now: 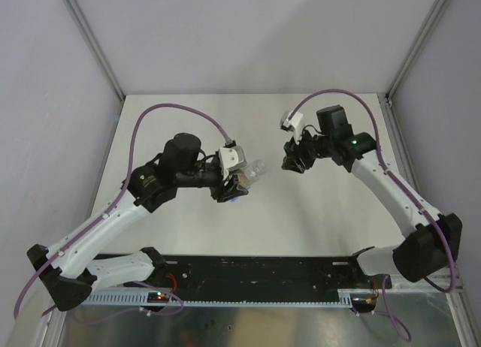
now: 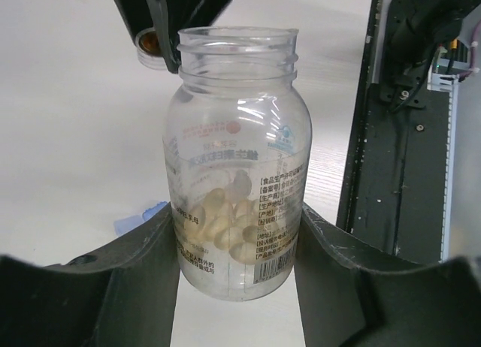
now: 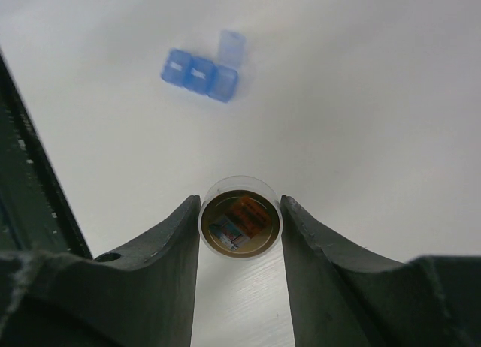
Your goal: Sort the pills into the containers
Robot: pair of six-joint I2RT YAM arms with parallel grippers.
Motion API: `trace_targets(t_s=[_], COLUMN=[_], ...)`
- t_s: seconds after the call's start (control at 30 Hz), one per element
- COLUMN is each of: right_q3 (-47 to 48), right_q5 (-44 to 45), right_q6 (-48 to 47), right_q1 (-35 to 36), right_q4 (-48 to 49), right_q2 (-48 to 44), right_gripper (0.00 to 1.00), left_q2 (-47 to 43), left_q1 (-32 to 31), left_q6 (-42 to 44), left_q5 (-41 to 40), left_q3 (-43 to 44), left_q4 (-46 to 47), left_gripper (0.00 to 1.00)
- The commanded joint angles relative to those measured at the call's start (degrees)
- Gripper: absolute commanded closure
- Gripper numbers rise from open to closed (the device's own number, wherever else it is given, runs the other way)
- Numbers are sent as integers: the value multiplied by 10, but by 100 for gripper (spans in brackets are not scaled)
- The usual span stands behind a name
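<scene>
My left gripper (image 2: 237, 238) is shut on a clear, open-mouthed bottle (image 2: 237, 137), which it holds above the table. Pale cream pills (image 2: 225, 219) lie in the bottle's lower part. In the top view this gripper (image 1: 239, 183) and the bottle (image 1: 255, 169) sit at the table's middle. My right gripper (image 3: 240, 212) is shut on the bottle's round clear cap (image 3: 240, 227), whose gold inside carries a label. It hovers just right of the bottle (image 1: 291, 161). The blue containers (image 3: 199, 73) lie on the table, one lid flipped up. Only their blue corner (image 2: 139, 218) shows beside my left finger.
A black rail (image 1: 255, 270) with the arm bases runs along the near edge of the white table (image 1: 323, 212). Grey walls and metal posts (image 1: 90, 39) close in the back and sides. Purple cables loop over both arms.
</scene>
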Motion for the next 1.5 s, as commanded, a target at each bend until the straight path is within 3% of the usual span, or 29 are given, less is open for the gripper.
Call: trace_targets(t_s=[0.0,0.37,0.73,1.2,1.47], right_q3=[-34,-57,-57,-57,-57], right_q5=[83,166,173,194,194], right_q6=[42,77,90,96,92], right_q1=[-8,-23,-50,-54,-55], right_q4=[80,156,156,149,149], right_q2=[50,207,298,308,273], right_gripper=[92,86,76,32,22], left_q2=[-28,-44,-49,-44,-43], left_q1=[7,9,9,8,9], left_q6=[11,19,27,30,28], left_q5=[-34,-65,-78,-78,-85], left_q3=[-7,-32,-46,-47,-47], left_q4=[9,9,8,8,9], left_gripper=[100,100,100,100,100])
